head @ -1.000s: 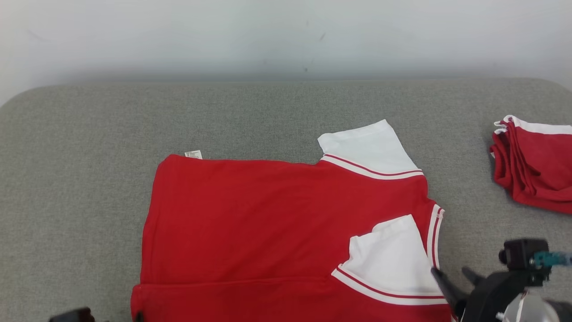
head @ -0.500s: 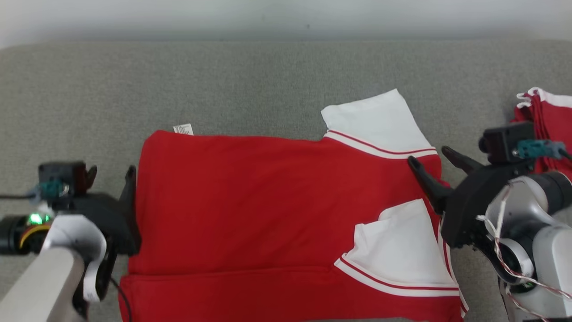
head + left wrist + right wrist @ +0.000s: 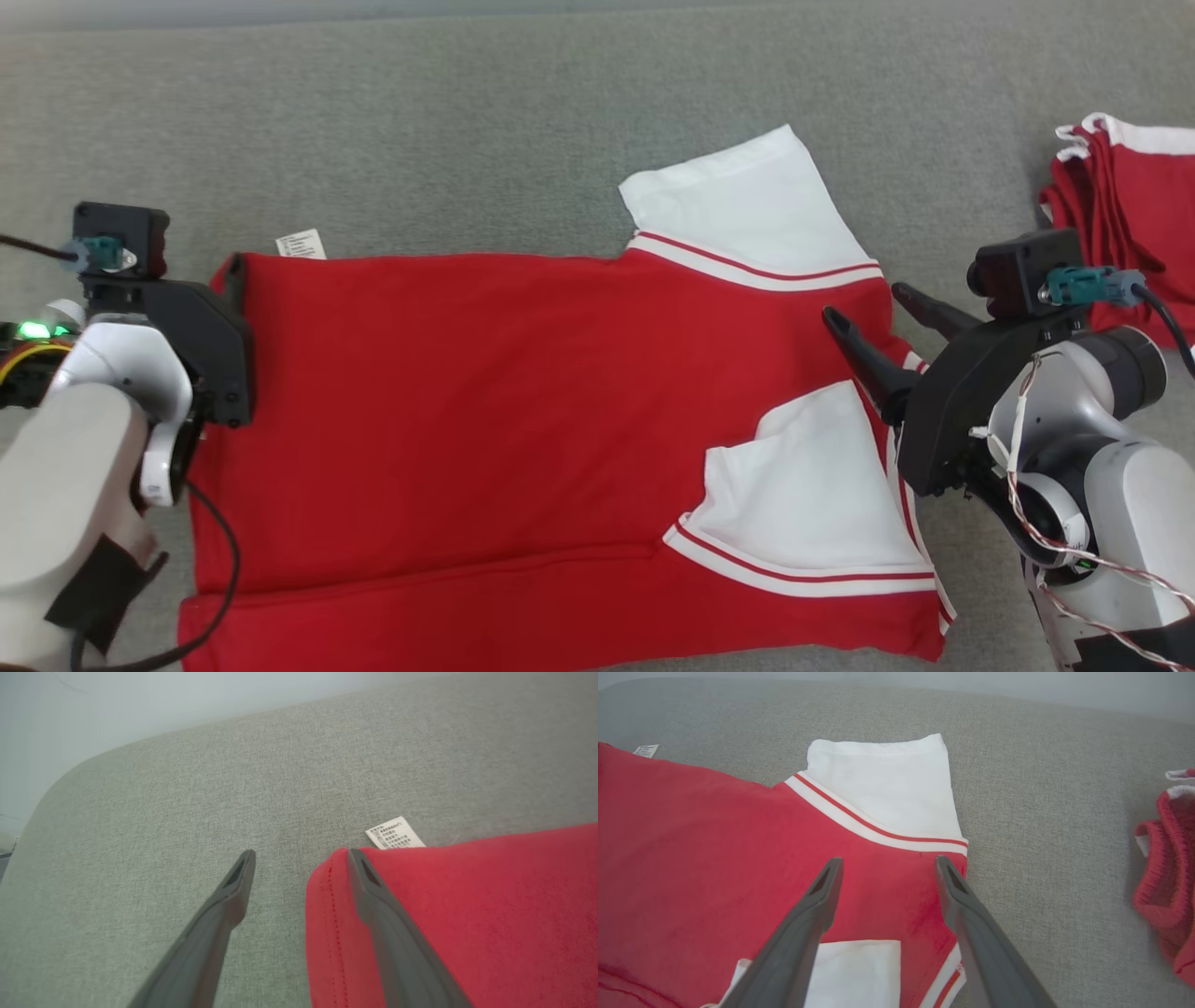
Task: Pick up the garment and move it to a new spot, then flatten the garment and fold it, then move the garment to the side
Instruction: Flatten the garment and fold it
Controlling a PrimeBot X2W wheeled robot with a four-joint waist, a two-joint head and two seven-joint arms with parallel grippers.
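- garment (image 3: 485, 401): red shirt with white sleeves, lies spread flat in the middle of the grey padded surface (image 3: 467, 112), hem toward the robot's left, shoulders toward its right.
- near long edge looks already turned in; the near sleeve (image 3: 812, 485) lies folded over the red body. the far sleeve (image 3: 747, 205) sticks out onto the grey. judgement: fold is half done, far side left.
- left gripper (image 3: 300, 856): jaws spread wide, nothing held. one finger is over the red cloth, the other over bare grey, straddling the hem's far corner beside the care label (image 3: 301, 245).
- right gripper (image 3: 866, 304): jaws spread wide, nothing held, above the shoulder just inside the far sleeve's striped seam.
- likely reason for placement: one gripper per far corner, so the edge lifts evenly.
- contact with cloth: cannot tell.
- folded stack (image 3: 1130, 215) of similar garments sits well apart at far right, likely marking the final spot.
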